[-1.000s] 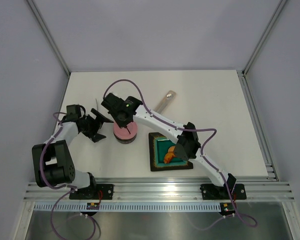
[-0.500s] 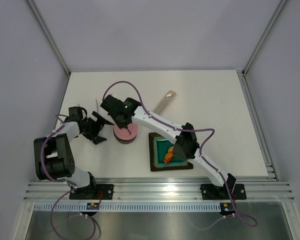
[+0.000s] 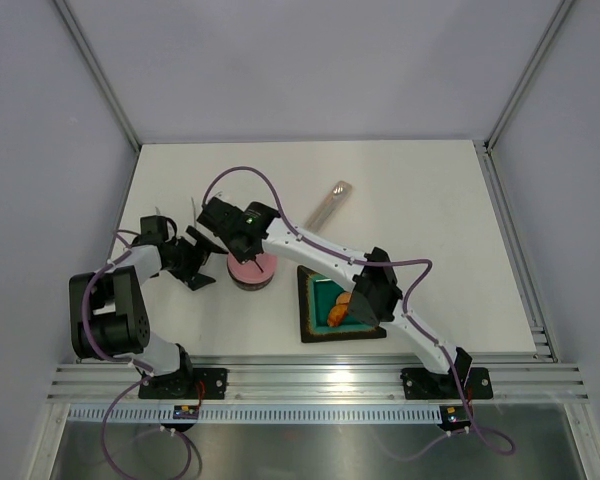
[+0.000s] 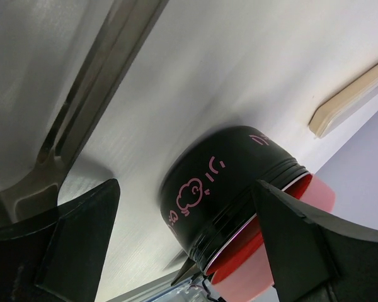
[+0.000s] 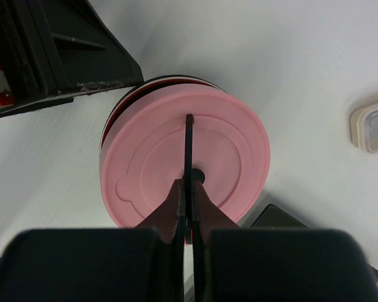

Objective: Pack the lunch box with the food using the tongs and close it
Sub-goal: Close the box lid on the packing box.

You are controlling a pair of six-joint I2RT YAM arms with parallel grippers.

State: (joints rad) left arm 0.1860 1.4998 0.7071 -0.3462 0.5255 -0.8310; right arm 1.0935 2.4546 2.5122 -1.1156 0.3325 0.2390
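Observation:
The lunch box (image 3: 252,272) is a black round tin with pink drawings (image 4: 220,182), standing left of the table's middle. Its pink lid (image 5: 157,157) lies on top of it. My right gripper (image 5: 189,189) is shut on the lid's thin black handle, straight above the tin (image 3: 246,250). My left gripper (image 3: 204,262) is open at the tin's left side, both fingers still left of it (image 4: 186,189). Orange food (image 3: 336,314) lies on the teal plate (image 3: 310,300), partly hidden by my right arm. The tongs (image 4: 94,88) (image 3: 194,209) lie just behind my left gripper.
A flat beige utensil (image 3: 328,200) lies at the back of the table, beyond the tin (image 4: 349,97). The plate sits right of the tin, under the right arm's elbow. Walls close the table on the left, the right and the back.
My left gripper has come in closer to the tin, and its jaws stand a little narrower. The right gripper, still on the lid's handle, has hardly moved.

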